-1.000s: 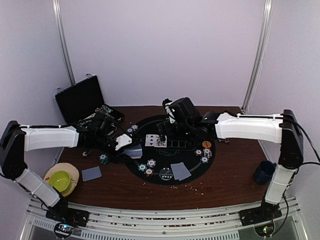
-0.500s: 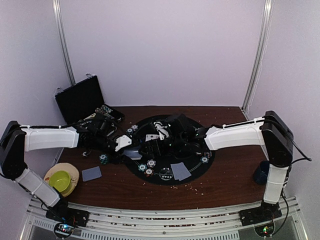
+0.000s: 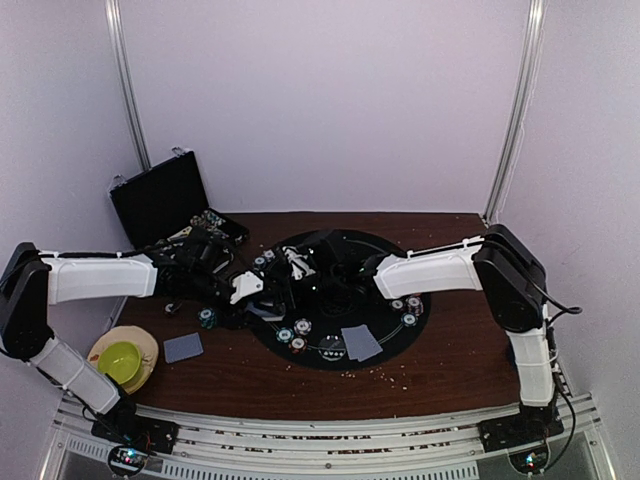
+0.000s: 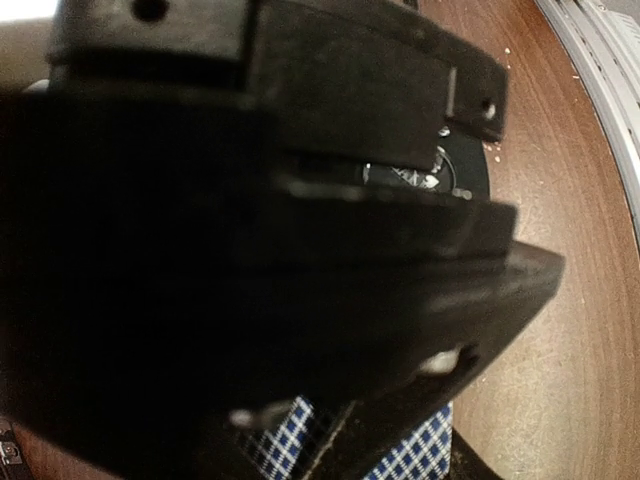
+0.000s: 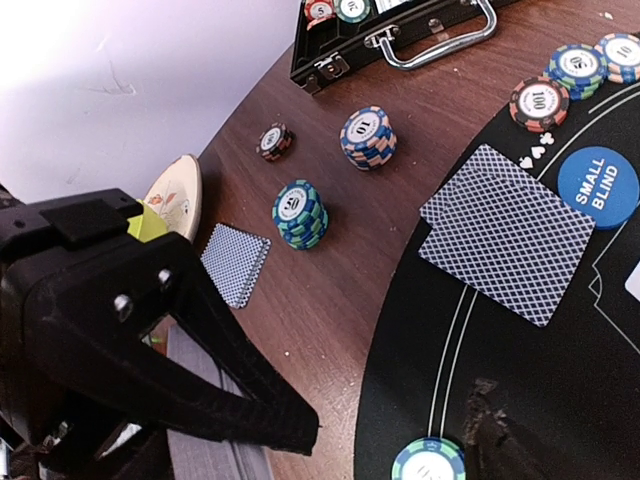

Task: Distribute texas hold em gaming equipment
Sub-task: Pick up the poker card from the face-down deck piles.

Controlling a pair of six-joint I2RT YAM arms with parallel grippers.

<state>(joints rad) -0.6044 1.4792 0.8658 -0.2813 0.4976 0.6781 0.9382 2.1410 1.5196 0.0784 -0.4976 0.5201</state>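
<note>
Right gripper point(image 5: 395, 425): jaws spread wide, poised over the left rim of the round black mat point(image 5: 560, 380).

Left gripper point(image 3: 250, 293): wrist view mostly blocked by something dark close to the lens, with only checked card backs point(image 4: 412, 458) peeking out below. Can't tell whether it grips anything.

Containers:
- black case point(image 5: 400, 35), lid up at the far-left corner of the table point(image 5: 330, 300), chips point(image 5: 335, 8) inside
- plate point(image 3: 147, 343) at front left, carrying a yellow-green bowl point(image 3: 119, 359)

Relative to the right gripper:
- green-white chip point(image 5: 428, 462) on the mat right by the fingertips
- face-down cards point(image 5: 508, 232) further ahead, SMALL BLIND disc point(image 5: 598, 185) just beside them
- off the mat on bare wood: green-blue stack point(image 5: 300, 213), blue-orange stack point(image 5: 368, 135), another face-down pile point(image 5: 235, 262) near the plate
</note>
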